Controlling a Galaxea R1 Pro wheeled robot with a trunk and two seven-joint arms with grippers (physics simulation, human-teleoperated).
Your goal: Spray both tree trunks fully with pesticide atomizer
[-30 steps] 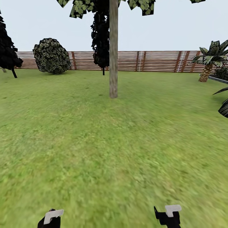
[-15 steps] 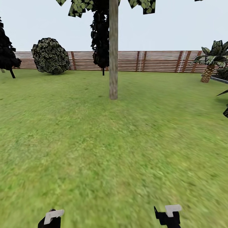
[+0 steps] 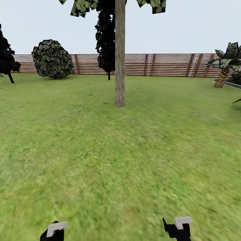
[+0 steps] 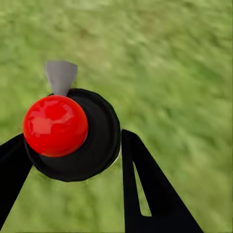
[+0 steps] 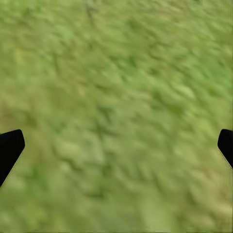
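Left end effector (image 4: pixel 73 160) clamped, right end effector (image 5: pixel 116 145) spread wide

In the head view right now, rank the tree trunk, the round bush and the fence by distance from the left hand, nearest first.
1. The tree trunk, ahead near the middle of the lawn, nearest the left hand.
2. The round bush, farther back on the left, just before the fence.
3. The fence, along the far edge, farthest.
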